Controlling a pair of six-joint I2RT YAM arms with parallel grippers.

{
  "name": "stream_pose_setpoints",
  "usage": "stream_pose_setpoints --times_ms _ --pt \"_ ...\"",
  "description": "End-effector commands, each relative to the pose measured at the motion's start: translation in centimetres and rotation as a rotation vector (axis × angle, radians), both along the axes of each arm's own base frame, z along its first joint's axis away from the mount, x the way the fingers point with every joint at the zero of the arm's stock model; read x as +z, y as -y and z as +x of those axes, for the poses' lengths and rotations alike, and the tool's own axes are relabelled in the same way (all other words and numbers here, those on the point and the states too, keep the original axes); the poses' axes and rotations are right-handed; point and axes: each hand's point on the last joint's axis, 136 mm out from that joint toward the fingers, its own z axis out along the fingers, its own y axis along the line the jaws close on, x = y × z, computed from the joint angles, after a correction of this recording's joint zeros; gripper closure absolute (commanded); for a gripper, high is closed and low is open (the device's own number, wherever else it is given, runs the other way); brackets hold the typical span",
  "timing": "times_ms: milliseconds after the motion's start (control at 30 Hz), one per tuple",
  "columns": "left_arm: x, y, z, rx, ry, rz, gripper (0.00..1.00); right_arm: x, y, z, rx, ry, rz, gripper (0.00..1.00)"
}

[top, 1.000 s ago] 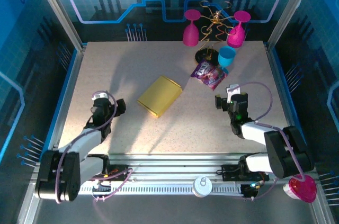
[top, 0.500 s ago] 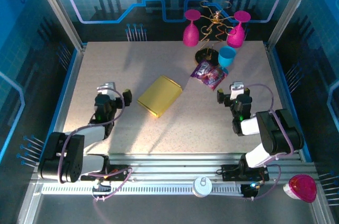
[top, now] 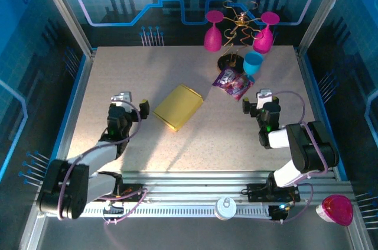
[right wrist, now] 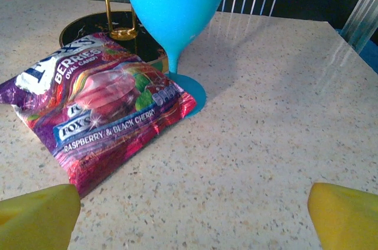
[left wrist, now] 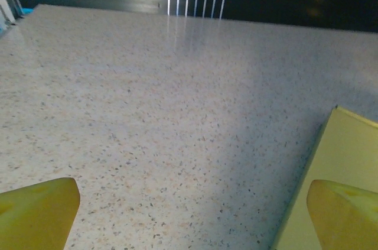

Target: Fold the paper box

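One box [top: 178, 107], yellow and shallow, lies flat and askew mid-tabletop [top: 118, 72] between the two arms, presumably so either can reach it. Left jaws: spread wide, empty, well above the tabletop beside the box's left edge, likely lined up for an approach. Right jaws: spread wide, empty, well apart from the box, facing a snack packet [right wrist: 100, 108] and blue cup [right wrist: 174, 2]. Left wrist view crops the box to one edge; whether its flaps are tucked cannot be told. Packet hides part of the cup's foot.
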Motion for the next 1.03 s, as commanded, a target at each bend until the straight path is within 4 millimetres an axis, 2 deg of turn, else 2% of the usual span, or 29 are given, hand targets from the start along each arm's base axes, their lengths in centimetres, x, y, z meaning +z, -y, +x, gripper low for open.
stream_pose_setpoints --times_ms 0,100,167,267,367,400,467,600,1000 --pt "-1.1 -2.2 -0.8 0.054 -0.005 -0.053 0.01 1.5 0.1 -0.1 -0.019 0.069 0.006 0.00" --pt "-1.0 -2.3 1.0 -0.003 0.019 -0.090 0.01 1.6 0.0 0.0 -0.023 0.072 -0.003 0.00" --pt "-1.0 -1.5 2.3 -0.069 0.019 -0.055 0.01 1.6 0.0 0.1 -0.024 0.066 -0.007 0.00" --pt "-1.6 -1.6 2.9 -0.070 0.037 -0.025 0.01 1.5 -0.2 0.3 -0.020 0.052 -0.014 0.00" --pt "-3.4 -1.2 2.7 -0.099 0.086 -0.012 0.01 1.3 -0.4 0.5 -0.013 0.039 -0.018 0.00" --pt "-2.6 -1.3 2.8 -0.096 0.135 -0.003 0.01 1.3 -0.5 0.6 -0.010 0.036 -0.019 0.00" --pt "-3.3 -1.9 3.0 -0.057 0.064 -0.015 0.01 1.3 -0.5 0.7 -0.009 0.029 -0.020 0.00" --pt "-4.1 -2.1 5.0 -0.051 -0.046 -0.032 0.01 1.3 -0.6 0.8 -0.010 0.025 -0.022 0.00" --pt "-4.1 -1.7 5.2 -0.047 -0.041 0.007 0.01 1.1 -0.2 0.9 -0.016 0.013 -0.007 0.00"
